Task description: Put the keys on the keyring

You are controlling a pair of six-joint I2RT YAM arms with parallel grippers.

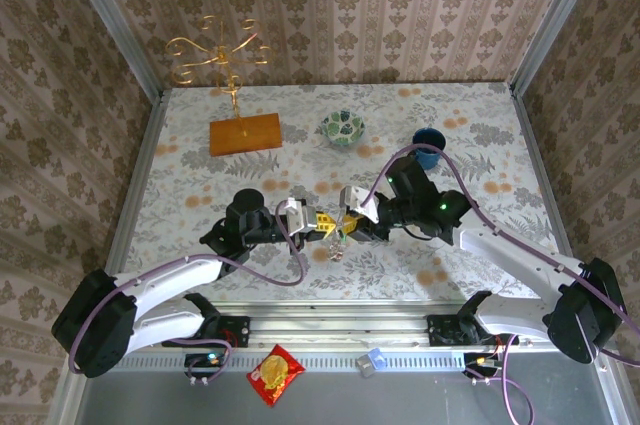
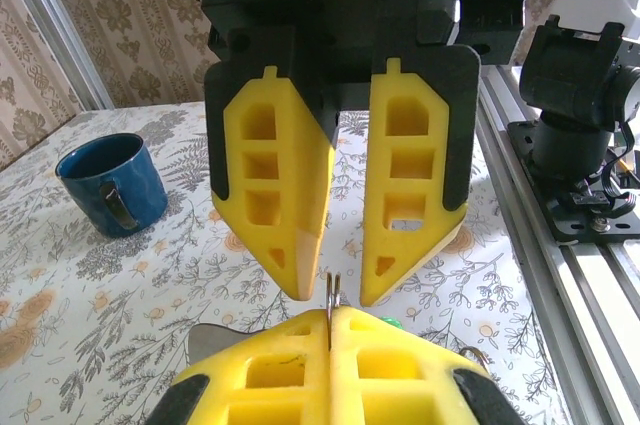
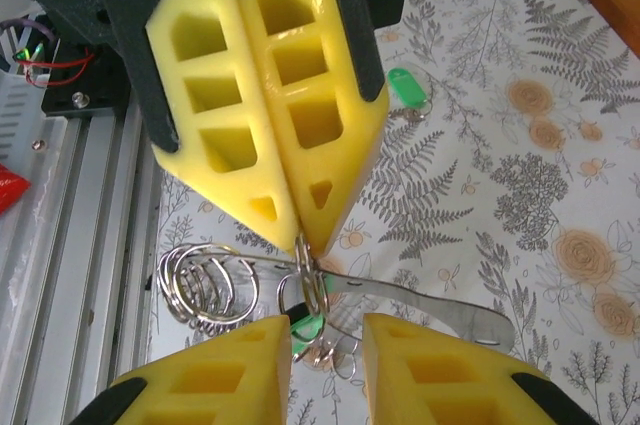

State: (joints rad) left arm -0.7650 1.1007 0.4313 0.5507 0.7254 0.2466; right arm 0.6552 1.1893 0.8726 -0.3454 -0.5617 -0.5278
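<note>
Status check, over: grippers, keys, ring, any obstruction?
Left gripper shut, pinching a metal ring. Right gripper open, facing it, holding nothing. One green key lies loose, apart; second green key just below the ring. Blue mug off to the side.

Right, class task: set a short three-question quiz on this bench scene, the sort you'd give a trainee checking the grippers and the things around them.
1. True or false: the left gripper has its jaws open.
2. In the top view, which thing stands closest to the right arm? A the gold wire stand; B the blue mug; C the wooden block.
3. Fill in: in the right wrist view, the key lying on the table beyond the left gripper has a ____ head.

Key: 1 false, it is shut on a thin metal ring, while the right gripper is open. 2 B. 3 green.
</note>
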